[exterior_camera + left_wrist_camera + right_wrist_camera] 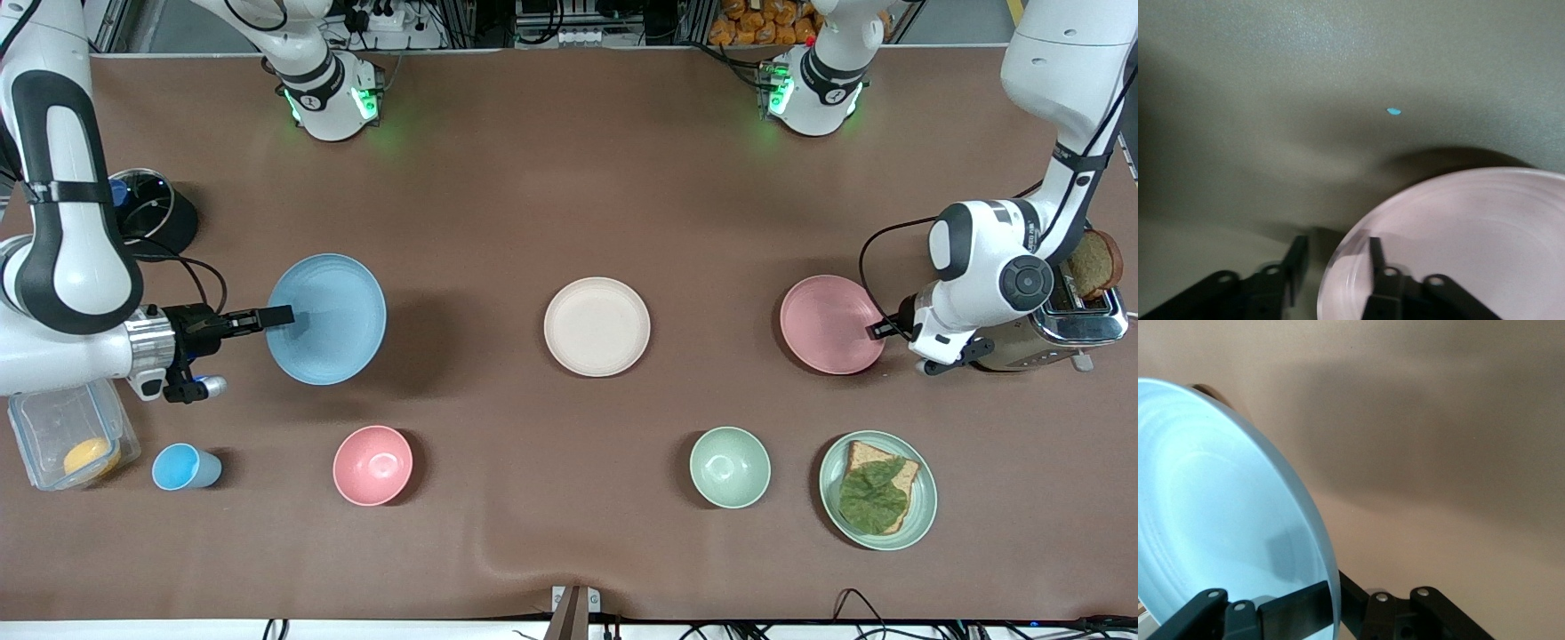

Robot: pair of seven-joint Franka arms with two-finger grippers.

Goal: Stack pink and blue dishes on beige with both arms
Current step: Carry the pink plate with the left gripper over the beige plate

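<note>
Plates number four on the brown table [569, 178]: one light blue plate [331, 317], one beige plate [597, 325], one pink plate [829, 323] and one pale green plate [918, 516] carrying a slice of bread [862, 460] topped with a lettuce leaf [874, 496]. Bowls number two, a pink bowl [372, 465] and a green bowl [730, 467]; one small blue cup [184, 468], one clear container [49, 427] with something yellow inside, and one toaster [1067, 316] holding a slice of toast [1094, 264] complete the count. Reaching in high and slanted from the right arm's end of the table, the right gripper [277, 316] is clamped on the rim of the light blue plate, one finger above and one below; that plate is tilted and lifted, its shadow cast on the table toward the beige plate. At the left arm's end, the left gripper [878, 330] comes in low beside the toaster, its fingers [1376, 257] straddling the rim of the pink plate, one inside and one outside, a gap visible, so the grip is not closed. The pink plate lies flat on the table. Between the two grippers, well apart from each, sits the beige plate, bare.
</note>
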